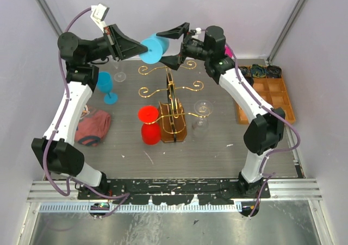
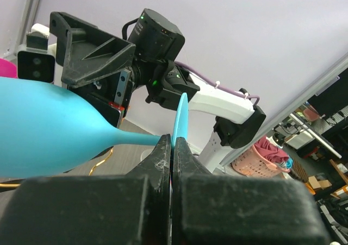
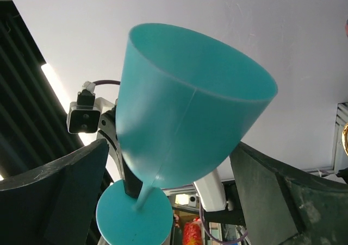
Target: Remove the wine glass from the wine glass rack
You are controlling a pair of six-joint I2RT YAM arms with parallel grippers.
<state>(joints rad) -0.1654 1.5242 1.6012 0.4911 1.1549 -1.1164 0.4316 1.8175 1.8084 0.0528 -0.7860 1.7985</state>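
Note:
The turquoise wine glass (image 1: 154,48) lies sideways in the air above the top tier of the gold wire rack (image 1: 170,87), clear of its arms. My left gripper (image 1: 140,50) is shut on the rim of the glass's foot (image 2: 180,117), with the bowl (image 2: 43,125) reaching out to the left in the left wrist view. My right gripper (image 1: 171,45) is open, with one finger on each side of the bowl (image 3: 185,120); the right wrist view shows gaps between the bowl and its fingers (image 3: 60,196). The rack's brown base (image 1: 173,128) stands mid-table.
A clear glass (image 1: 202,112) hangs at the rack's right and a red glass (image 1: 149,124) is at its left. A blue glass (image 1: 106,85) and a clear glass (image 1: 119,74) stand at back left. A red cloth (image 1: 92,127) lies left. A wooden tray (image 1: 270,93) sits right.

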